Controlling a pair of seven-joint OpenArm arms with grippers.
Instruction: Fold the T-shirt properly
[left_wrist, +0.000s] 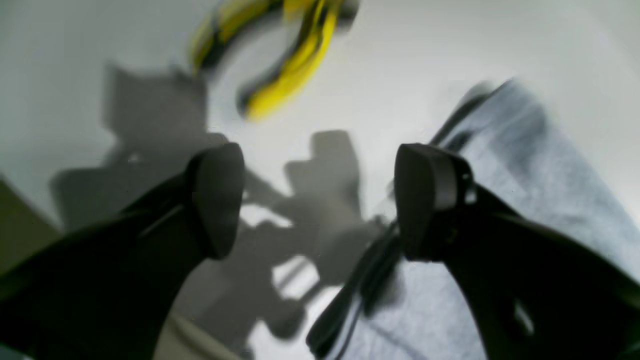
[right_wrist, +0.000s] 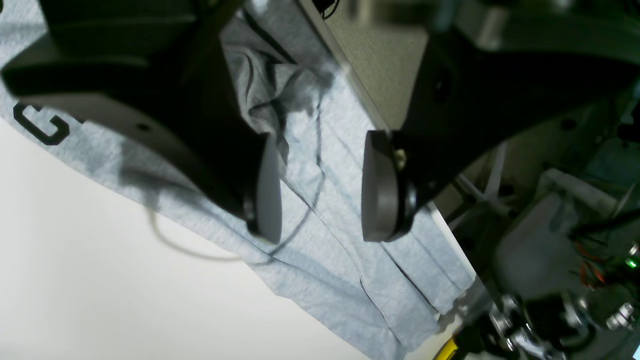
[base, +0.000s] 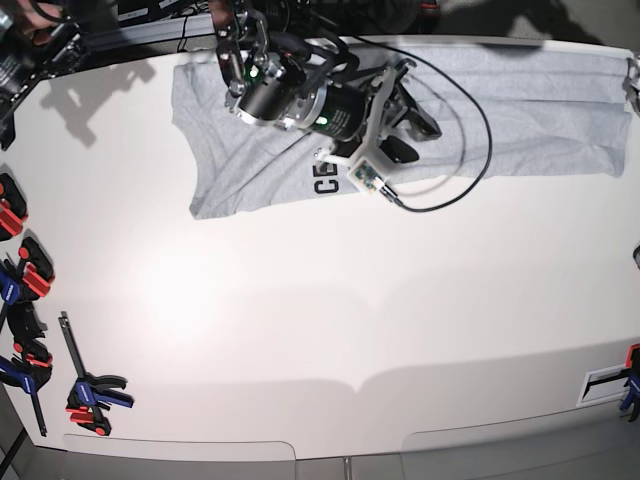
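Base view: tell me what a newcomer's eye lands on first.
The grey T-shirt lies stretched in a long band along the table's far edge, black lettering peeking out. The right arm's tool hangs open over its middle. Red and blue clamps line the table's left edge.

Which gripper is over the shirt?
The right gripper, open above the T-shirt near its lettering; the left gripper is open mostly over the table beside it.

base overhead, wrist views close, sharing T-shirt (base: 520, 110)
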